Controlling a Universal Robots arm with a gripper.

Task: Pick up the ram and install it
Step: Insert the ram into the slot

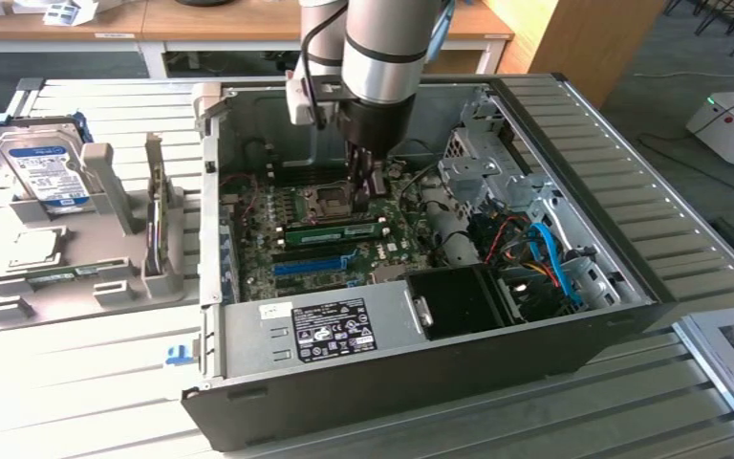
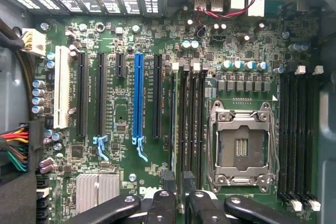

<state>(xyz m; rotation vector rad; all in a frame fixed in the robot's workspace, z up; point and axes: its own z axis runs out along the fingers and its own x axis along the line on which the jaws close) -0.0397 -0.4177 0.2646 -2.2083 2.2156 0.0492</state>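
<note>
The jaws stand part open, with a narrow gap between the two dark fingertips, and they hold nothing that I can make out. They hang low inside the case, straight down off the arm.

Just below and in front of them in the exterior view lies the ram. It stands on edge in a slot of the board, and looks seated rather than carried. Its long axis runs across the exterior view from left to right, and the jaws are over the end toward that view's right. In the wrist view the fingers sit either side of the slot lines, so the gap lies across the stick's thin side, not along its length. Whether a finger touches the stick's top edge I cannot tell.

Beside the slots is the open socket, and further off the blue slot.

Well apart, on the bench, a grey holder carries a drive.
</note>
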